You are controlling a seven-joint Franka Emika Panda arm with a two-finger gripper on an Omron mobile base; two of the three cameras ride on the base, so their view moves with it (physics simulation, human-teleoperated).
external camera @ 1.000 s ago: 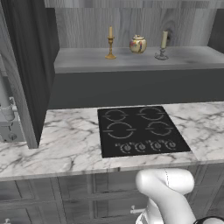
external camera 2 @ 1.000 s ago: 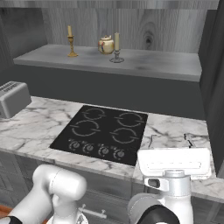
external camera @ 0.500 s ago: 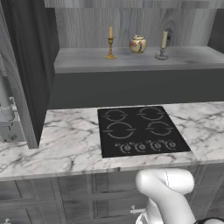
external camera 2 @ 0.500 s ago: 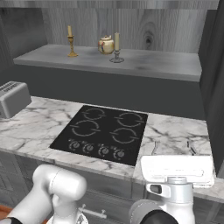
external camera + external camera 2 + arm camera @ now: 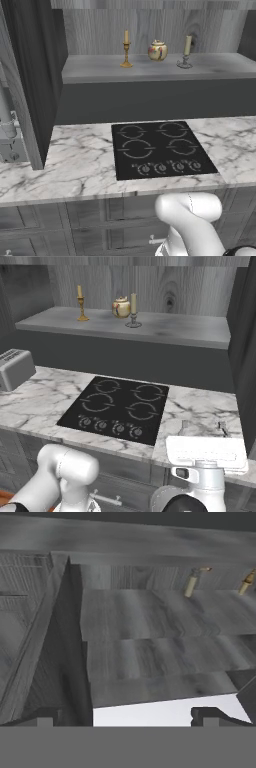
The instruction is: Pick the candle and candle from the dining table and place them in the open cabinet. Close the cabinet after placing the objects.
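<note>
Standing upright on the cabinet (image 5: 150, 70) shelf, both candles are already in place: the yellow taper candle (image 5: 126, 48) in its gold candlestick at the left, the stubby pale-olive candle (image 5: 186, 51) on its grey base at the right, and the round cream-and-gold jar (image 5: 157, 50) between them, a little nearer the olive one. By my reading, what remains is the closing of the cabinet, so the relation that matters is between the hand and the doors. One dark door (image 5: 27, 75) stands swung out at the left of the opening, edge-on in the left base view, its long axis vertical; a second dark door (image 5: 245, 351) hangs open at the right edge in the right base view. The gripper (image 5: 125, 714) points up and far toward the shelf, its finger tips (image 5: 45, 716) spread wide with nothing between them. In the hand view the two candles lie far off toward the upper right and a dark upright panel rises to the left. Below the shelf lies the marble counter (image 5: 75, 165) with the black cooktop (image 5: 160, 147), and a grey toaster (image 5: 15, 368) sits at its left end. Against the earlier frames the candles, jar and doors are unmoved; the hand's white body in the right base view sits slightly lower and further right.
</note>
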